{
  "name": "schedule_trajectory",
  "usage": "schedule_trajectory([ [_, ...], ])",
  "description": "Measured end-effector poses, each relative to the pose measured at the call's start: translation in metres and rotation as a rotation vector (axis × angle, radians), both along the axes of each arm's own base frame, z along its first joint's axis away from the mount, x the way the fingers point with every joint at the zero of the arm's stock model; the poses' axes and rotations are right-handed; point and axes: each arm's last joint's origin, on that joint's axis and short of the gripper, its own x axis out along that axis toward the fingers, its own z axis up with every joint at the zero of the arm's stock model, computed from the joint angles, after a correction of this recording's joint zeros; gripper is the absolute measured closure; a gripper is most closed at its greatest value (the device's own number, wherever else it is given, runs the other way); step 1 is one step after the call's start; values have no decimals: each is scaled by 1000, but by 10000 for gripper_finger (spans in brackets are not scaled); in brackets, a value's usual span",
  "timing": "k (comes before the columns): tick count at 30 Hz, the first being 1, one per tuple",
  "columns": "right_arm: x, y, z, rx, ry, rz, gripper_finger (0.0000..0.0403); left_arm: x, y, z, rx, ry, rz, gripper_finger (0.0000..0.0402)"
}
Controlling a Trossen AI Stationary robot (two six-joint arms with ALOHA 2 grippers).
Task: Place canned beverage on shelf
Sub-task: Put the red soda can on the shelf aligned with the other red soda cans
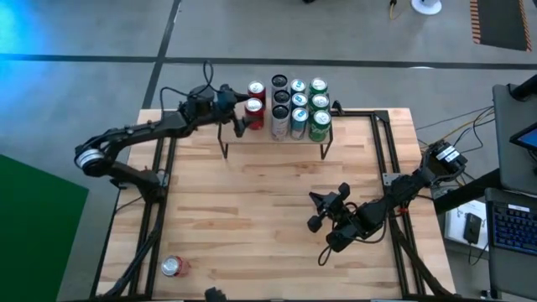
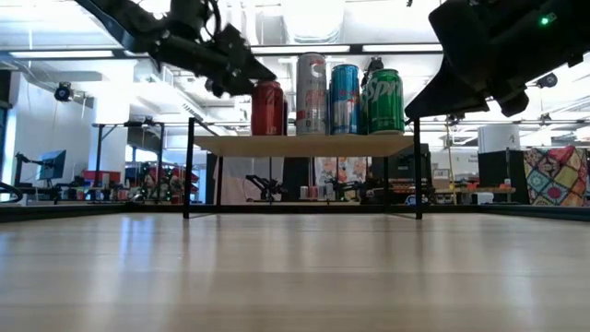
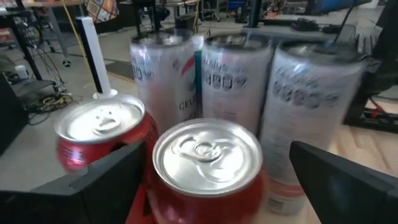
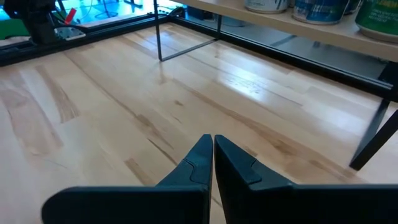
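Step judged: release at shelf (image 1: 277, 138). Left gripper (image 1: 243, 116) stood with fingers spread either side of near red can (image 3: 208, 168), can resting on shelf's left end. Next move calls for straight retreat without nudging can. Right gripper (image 4: 212, 163) clenched empty above table (image 1: 268, 218). High view alone showed spare can (image 1: 173, 267) at table's near-left corner.

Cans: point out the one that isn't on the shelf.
The red can lying alone on the table near its front left corner. Every other can stands in the cluster on the shelf at the table's far edge.
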Motion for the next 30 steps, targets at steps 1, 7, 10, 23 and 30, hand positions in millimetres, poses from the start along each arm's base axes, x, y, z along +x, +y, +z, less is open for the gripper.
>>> schedule_trajectory([
  [1,0,0,0,-6,5,3,394,-4,-3,5,3,-2,0,21],
  [7,2,-5,2,-54,47,8,394,-39,-41,35,14,44,-48,20],
  [10,7,-14,2,-90,88,-4,394,-55,-69,34,-15,96,-100,20],
  [23,77,-56,4,70,-13,394,393,-118,-151,14,-87,105,-3,20],
  [30,104,-51,-15,106,-170,604,355,-130,-166,-14,-265,141,-68,20],
])
